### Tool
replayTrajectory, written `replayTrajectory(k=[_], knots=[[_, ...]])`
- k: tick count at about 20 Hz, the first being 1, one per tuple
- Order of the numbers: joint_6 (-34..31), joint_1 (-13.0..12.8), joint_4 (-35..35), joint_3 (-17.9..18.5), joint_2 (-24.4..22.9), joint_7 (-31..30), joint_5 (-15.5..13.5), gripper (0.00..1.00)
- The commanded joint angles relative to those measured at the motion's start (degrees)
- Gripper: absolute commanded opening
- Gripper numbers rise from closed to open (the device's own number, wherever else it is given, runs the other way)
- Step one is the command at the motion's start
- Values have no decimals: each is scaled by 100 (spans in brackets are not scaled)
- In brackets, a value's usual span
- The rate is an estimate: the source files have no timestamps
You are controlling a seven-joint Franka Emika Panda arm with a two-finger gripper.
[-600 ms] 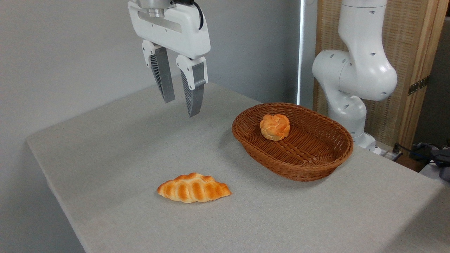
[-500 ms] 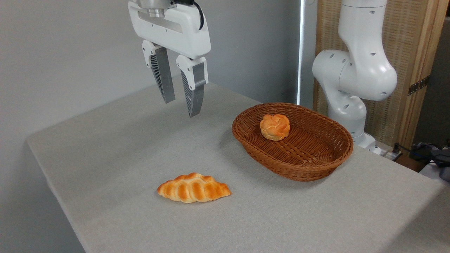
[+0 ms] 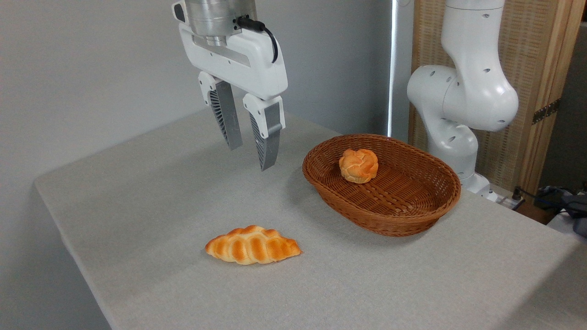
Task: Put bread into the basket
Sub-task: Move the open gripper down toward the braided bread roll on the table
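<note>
From my end the claw (image 3: 251, 156) hangs in the air above the grey table (image 3: 151, 192), its two fingers spread apart with nothing between them, up and back from the bread (image 3: 252, 244) and to the left of the basket (image 3: 412, 215). The bread lies flat on the table out in the open, well apart from the basket. I can see a small round roll (image 3: 358, 165) sitting inside the basket toward its back left.

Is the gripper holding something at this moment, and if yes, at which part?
Nothing is held. The gripper hangs open and empty above the table, while the bread lies untouched on the cloth.
</note>
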Motion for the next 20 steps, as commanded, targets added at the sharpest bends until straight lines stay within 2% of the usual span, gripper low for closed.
replayTrajectory(k=[1, 2, 5, 8, 11, 15, 20], knots=[[160, -7, -446, 44, -280, 508, 65, 100], [160, -7, -525, 44, -324, 701, 74, 100], [169, 89, -789, 44, -404, 1343, 530, 100], [326, 107, -1053, 44, -377, 1756, 688, 100], [625, 116, -1343, 27, -342, 2151, 706, 100], [802, 98, -1642, -44, -316, 3320, 706, 100], [924, 72, -1660, -44, -158, 3436, 706, 100]])
